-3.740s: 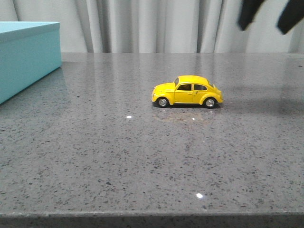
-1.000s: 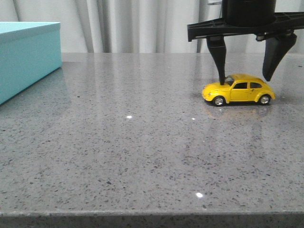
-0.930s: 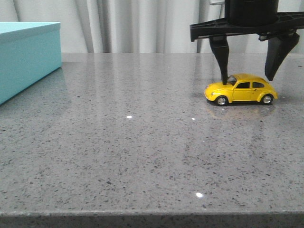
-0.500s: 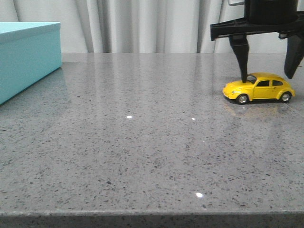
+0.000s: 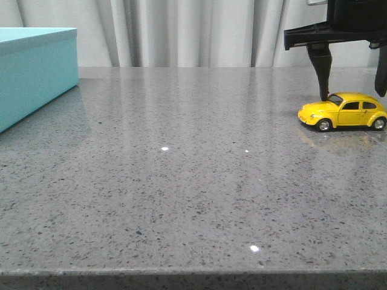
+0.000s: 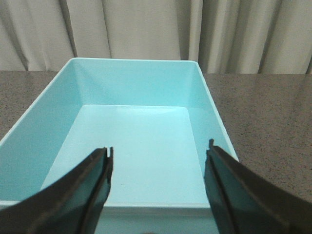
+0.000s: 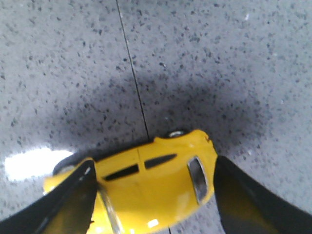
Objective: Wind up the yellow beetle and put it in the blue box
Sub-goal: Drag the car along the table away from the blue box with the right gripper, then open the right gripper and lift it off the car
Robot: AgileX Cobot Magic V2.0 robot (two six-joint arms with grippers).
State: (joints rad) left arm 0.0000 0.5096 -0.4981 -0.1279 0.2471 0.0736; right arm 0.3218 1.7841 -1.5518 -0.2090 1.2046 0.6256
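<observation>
The yellow beetle point(image 5: 344, 112) stands on its wheels at the far right of the grey table, nose pointing left. My right gripper point(image 5: 353, 95) hangs over it, open, with its fingers straddling the cabin lengthwise. The left finger point(image 5: 322, 78) touches the windscreen. In the right wrist view the beetle point(image 7: 151, 190) lies between the fingers of the gripper point(image 7: 155, 163). The blue box point(image 5: 36, 66) stands at the far left. My left gripper point(image 6: 160, 146) is open and empty over the inside of the box point(image 6: 131, 59).
The speckled grey table point(image 5: 181, 181) runs to its front edge near the bottom of the front view. Pale curtains point(image 5: 181, 30) hang behind it. The beetle sits close to the right border of the front view.
The right gripper came down over the beetle and has moved right, and the beetle has rolled backward with it, from the table's middle to the far right. The left arm is still.
</observation>
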